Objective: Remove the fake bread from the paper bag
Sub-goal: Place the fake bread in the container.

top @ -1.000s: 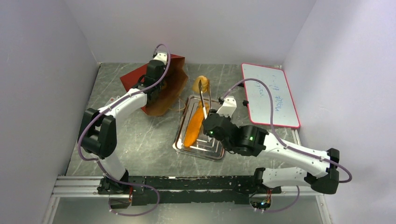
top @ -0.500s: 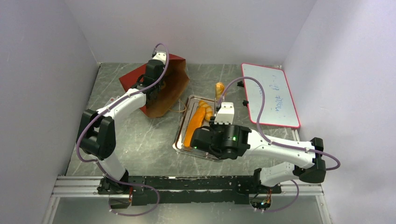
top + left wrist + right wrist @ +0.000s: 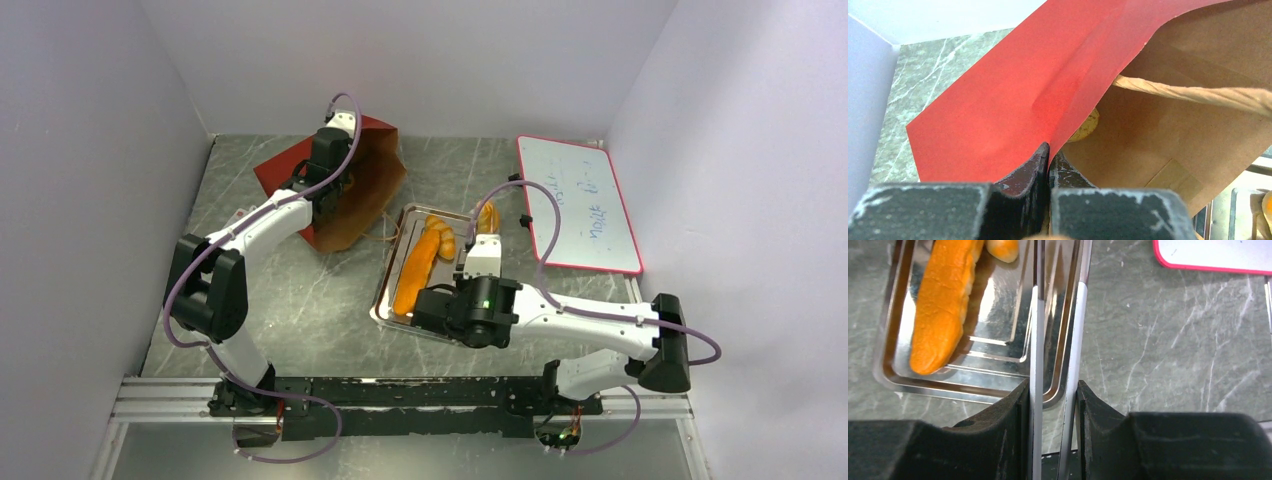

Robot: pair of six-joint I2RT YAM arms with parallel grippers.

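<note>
The rust-red paper bag (image 3: pixel 365 180) lies open at the back left, its brown inside showing. My left gripper (image 3: pixel 1049 150) is shut on the bag's red edge (image 3: pixel 1013 100); a pale yellowish round thing (image 3: pixel 1087 127) shows deep inside. A long loaf (image 3: pixel 415 270) and a croissant (image 3: pixel 440 232) of fake bread lie on the silver tray (image 3: pixel 388 300). My right gripper (image 3: pixel 1053 385) is shut on metal tongs (image 3: pixel 1037 315). In the top view the tongs' tip carries a small orange piece (image 3: pixel 488 215) by the tray's far right corner.
A red-framed whiteboard (image 3: pixel 580 200) lies at the back right. The bag's tan cord handle (image 3: pixel 1198 95) crosses its mouth. Walls close in the table on three sides. The right forearm (image 3: pixel 580 320) stretches from the tray's near right corner toward the right wall.
My right arm has drawn back toward the near side, carrying the tongs and the orange piece from beyond the tray's far end to its far right corner. The left arm has not moved.
</note>
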